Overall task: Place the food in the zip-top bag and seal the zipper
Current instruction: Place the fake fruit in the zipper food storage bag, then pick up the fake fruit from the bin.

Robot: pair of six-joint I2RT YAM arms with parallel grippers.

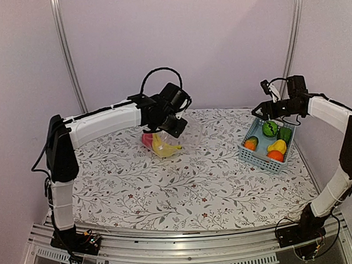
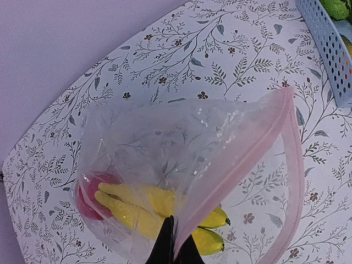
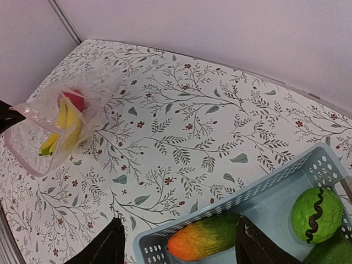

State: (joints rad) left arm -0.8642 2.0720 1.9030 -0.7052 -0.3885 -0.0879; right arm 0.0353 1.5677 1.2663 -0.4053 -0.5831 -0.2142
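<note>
partly done. the bag (image 2: 165, 137) sits left of centre on the table (image 1: 167, 196), its mouth held up and agape. two pieces are already inside, at the bottom: bananas (image 2: 137, 212) and a red piece (image 2: 88, 201). the left gripper (image 2: 175, 248) is closed tight on one lip of the mouth, pinching the film right by the zipper (image 2: 250, 157) (the pinkish strip round the opening). the zipper's two sides stand well apart, so nothing is sealed yet.

the rest of the food is in the basket (image 1: 258, 159) at the far right: a green ball (image 3: 316, 214), an orange-green piece (image 3: 203, 242), a yellow pear (image 1: 277, 145), an orange one (image 1: 275, 156) and another green one (image 1: 286, 134). the right gripper (image 1: 267, 109) hovers over the basket's far end, fingers spread wide, with nothing between them.

as i judge it, five pieces are left to carry over to the bag, and then the zipper has to be pressed shut along its whole length. that is most of the job.
</note>
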